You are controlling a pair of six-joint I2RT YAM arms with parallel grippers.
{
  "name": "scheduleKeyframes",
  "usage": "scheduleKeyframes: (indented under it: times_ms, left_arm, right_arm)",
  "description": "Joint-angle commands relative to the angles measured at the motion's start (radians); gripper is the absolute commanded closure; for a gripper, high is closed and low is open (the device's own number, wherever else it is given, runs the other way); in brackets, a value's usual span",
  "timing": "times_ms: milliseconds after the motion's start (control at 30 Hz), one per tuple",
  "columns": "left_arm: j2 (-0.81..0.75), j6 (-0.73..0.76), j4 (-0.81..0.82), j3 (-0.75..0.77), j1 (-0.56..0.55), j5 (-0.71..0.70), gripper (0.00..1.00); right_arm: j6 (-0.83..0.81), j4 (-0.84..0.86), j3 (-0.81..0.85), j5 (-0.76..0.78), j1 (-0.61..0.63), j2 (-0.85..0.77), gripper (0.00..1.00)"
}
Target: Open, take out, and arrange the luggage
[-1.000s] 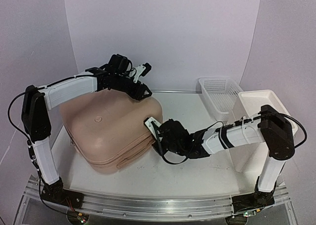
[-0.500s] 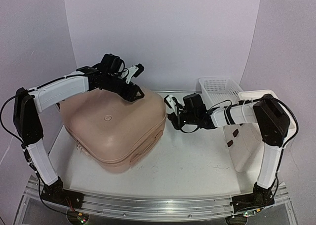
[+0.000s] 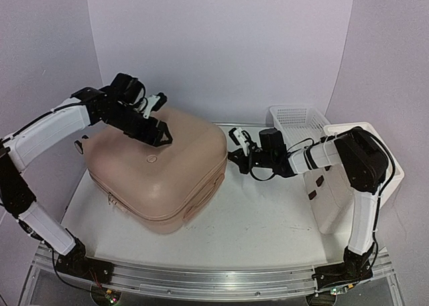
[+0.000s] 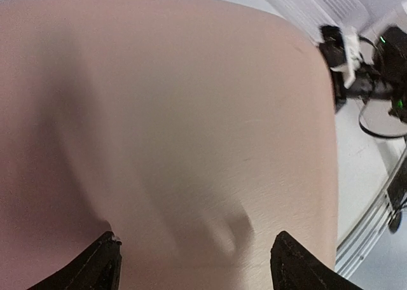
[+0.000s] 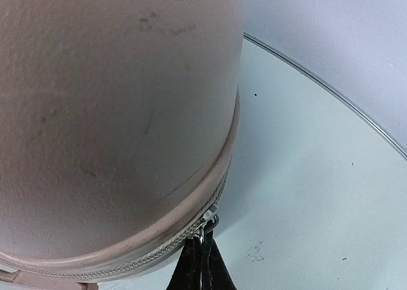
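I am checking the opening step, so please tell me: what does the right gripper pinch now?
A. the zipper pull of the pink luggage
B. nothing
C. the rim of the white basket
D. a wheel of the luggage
A: in the right wrist view the right gripper is shut on the zipper pull at the seam of the luggage.

ROBOTICS LAB, TEST CELL: 2 white-and-black robot arms, the left arm [image 3: 47, 128] and the right arm [image 3: 365, 165], stand bolted to a bare aluminium rail [image 3: 214, 279] along the near edge of a white desk [image 3: 268, 225]. A plain pale backdrop [image 3: 221, 44] curves round the back and both sides, boxing the rig in like a booth. The only household goods (pink luggage [image 3: 154, 178], a white mesh basket [image 3: 295, 121], a white plastic cabinet [image 3: 333, 209]) sit on the desk as props.
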Motion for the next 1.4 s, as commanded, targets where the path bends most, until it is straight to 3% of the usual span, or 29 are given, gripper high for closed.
scheduleKeyframes:
  times_ms: [0,67,200,333,467,567,733,800,867,900,1033,1233,1367]
  left_arm:
    - [-0.169,-0.279,-0.179,-0.095,0.217,-0.048,0.19]
    - [-0.257,-0.392,-0.187,-0.178,0.327,-0.036,0.18]
    - [-0.423,-0.582,-0.224,-0.279,0.429,-0.101,0.03]
    - [-0.405,-0.614,-0.226,-0.316,0.501,-0.098,0.01]
    - [-0.320,-0.521,-0.111,-0.339,0.520,-0.074,0.05]
    - [-0.251,-0.420,-0.054,-0.300,0.520,-0.163,0.04]
    - [-0.172,-0.289,0.014,-0.263,0.523,-0.283,0.04]
    - [-0.146,-0.263,0.019,-0.255,0.524,-0.268,0.04]
    - [-0.143,-0.238,0.053,-0.269,0.524,-0.262,0.05]
    - [-0.143,-0.222,0.085,-0.288,0.524,-0.262,0.05]
    - [-0.132,-0.170,0.161,-0.302,0.524,-0.222,0.11]
    - [-0.105,-0.106,0.246,-0.342,0.523,-0.181,0.12]
    - [-0.072,-0.081,0.289,-0.348,0.517,-0.122,0.12]
  right_arm:
    - [0.044,0.117,-0.045,-0.062,0.099,-0.080,1.00]
    - [0.077,0.136,-0.054,-0.042,0.113,-0.070,1.00]
    - [0.070,0.152,-0.090,0.014,0.149,-0.083,1.00]
    - [-0.001,0.151,-0.124,0.048,0.223,-0.119,1.00]
    - [0.030,0.152,-0.134,0.052,0.281,-0.161,1.00]
    - [0.050,0.141,-0.127,0.094,0.343,-0.171,1.00]
    - [0.084,0.084,-0.153,0.213,0.329,-0.187,1.00]
    - [0.100,0.036,-0.155,0.141,0.258,-0.193,1.00]
    - [0.111,0.001,-0.134,-0.074,0.158,-0.182,1.00]
    - [0.058,-0.071,-0.090,-0.194,0.103,-0.166,1.00]
    - [-0.204,-0.307,0.116,-0.384,0.014,-0.070,1.00]
    - [-0.300,-0.570,0.586,-0.475,-0.005,0.217,1.00]
    - [-0.337,-0.552,0.636,-0.468,0.047,0.251,1.00]
